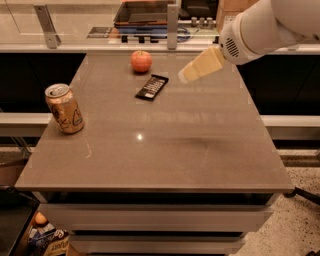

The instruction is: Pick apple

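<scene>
The apple point(141, 61) is small, round and red-orange and sits on the far part of the brown table point(165, 150), left of centre. My gripper point(184, 76) is cream-coloured on a white arm that comes in from the upper right. It hovers above the table, to the right of the apple and apart from it. It holds nothing that I can see.
A gold drink can point(64, 108) stands upright near the table's left edge. A flat black rectangular object point(152, 87) lies just in front of the apple. A counter with a dark tray point(145, 12) runs behind the table.
</scene>
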Action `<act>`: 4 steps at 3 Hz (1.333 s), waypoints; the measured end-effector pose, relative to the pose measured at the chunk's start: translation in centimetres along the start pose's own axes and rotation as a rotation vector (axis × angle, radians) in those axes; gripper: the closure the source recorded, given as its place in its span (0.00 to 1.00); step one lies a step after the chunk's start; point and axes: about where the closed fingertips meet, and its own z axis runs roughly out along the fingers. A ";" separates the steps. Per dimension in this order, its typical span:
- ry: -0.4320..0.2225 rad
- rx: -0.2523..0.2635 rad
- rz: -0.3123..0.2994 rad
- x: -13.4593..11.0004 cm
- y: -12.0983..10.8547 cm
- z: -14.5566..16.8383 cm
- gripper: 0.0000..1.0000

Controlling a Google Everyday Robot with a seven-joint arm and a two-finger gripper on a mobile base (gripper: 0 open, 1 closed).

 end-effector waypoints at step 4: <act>-0.144 -0.144 0.061 -9.1 4.9 12.8 0.00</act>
